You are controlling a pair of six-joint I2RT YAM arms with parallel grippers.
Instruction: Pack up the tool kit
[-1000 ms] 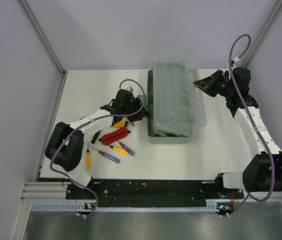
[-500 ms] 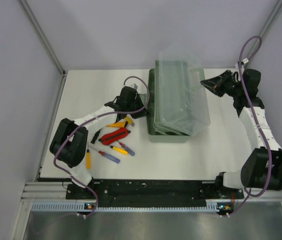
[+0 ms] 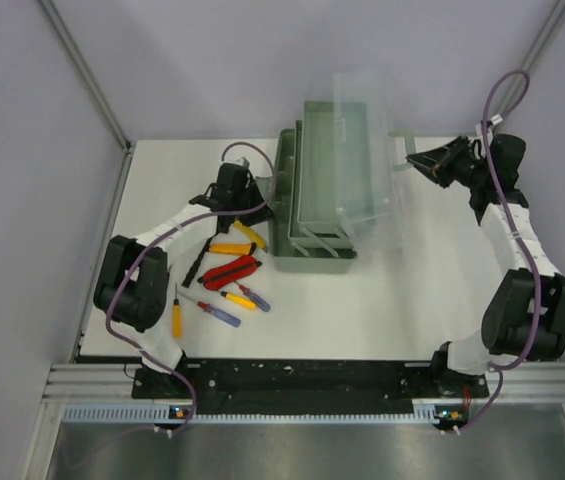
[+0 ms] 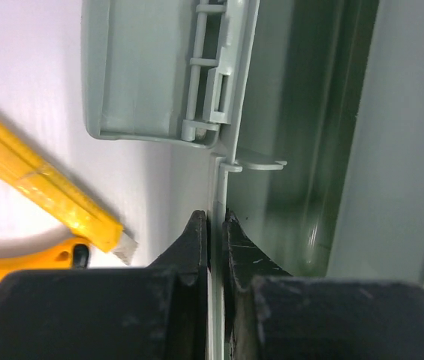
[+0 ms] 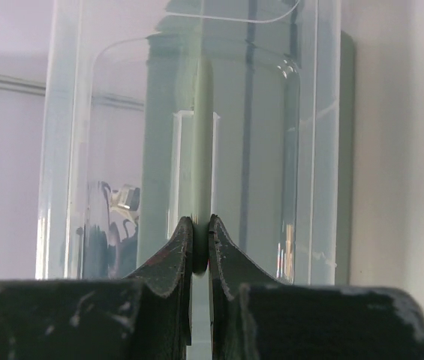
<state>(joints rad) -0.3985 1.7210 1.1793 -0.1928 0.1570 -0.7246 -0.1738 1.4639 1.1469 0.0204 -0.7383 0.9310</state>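
A green tool box (image 3: 314, 200) stands mid-table with its clear lid (image 3: 367, 150) raised nearly upright. My right gripper (image 3: 414, 161) is shut on the lid's pale handle and holds the lid up. My left gripper (image 3: 265, 203) is shut on the box's left wall rim (image 4: 217, 187). Loose tools lie left of the box: a yellow utility knife (image 3: 246, 233), a second yellow tool (image 3: 228, 248), a red pouch-like tool (image 3: 230, 271), small screwdrivers (image 3: 224, 309) and a yellow-handled screwdriver (image 3: 176, 318). The knife shows in the left wrist view (image 4: 46, 191).
A black tool (image 3: 194, 268) lies beside the red one. The table is white with walls at back and sides. A black rail (image 3: 292, 375) runs along the near edge.
The clear lid has swung from lying over the box to nearly upright, lifted by my right gripper. The box has shifted left, and my left gripper moved with it.
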